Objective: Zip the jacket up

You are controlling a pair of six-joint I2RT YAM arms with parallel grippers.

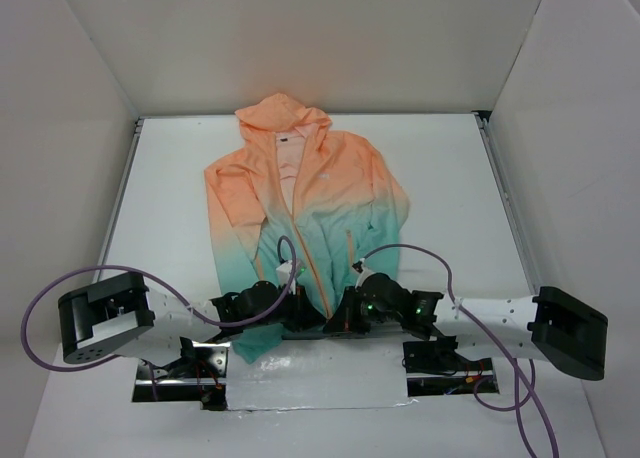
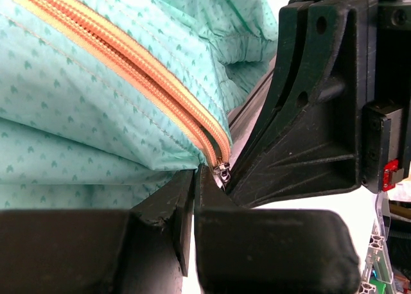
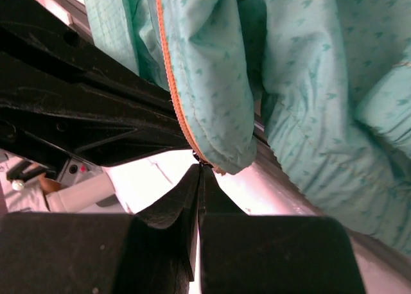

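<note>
1 thin hooded jacket, peach-orange at top fading to teal at hem, lies flat on 1 white table, hood at far side, hem twd the arm bases. 1 orange zip runs down the ctr. 1 small metal slider sits at its btm end, right at the hem. 2 grippers, both at the hem, one each side of the zip, close together. left gripper: fingers clenched on the teal hem edge just beside the slider. right gripper: fingers pressed tight together, tips touching the hem corner at the zip's btm end; whether they actually nip anything there is hard to tell.
</note>
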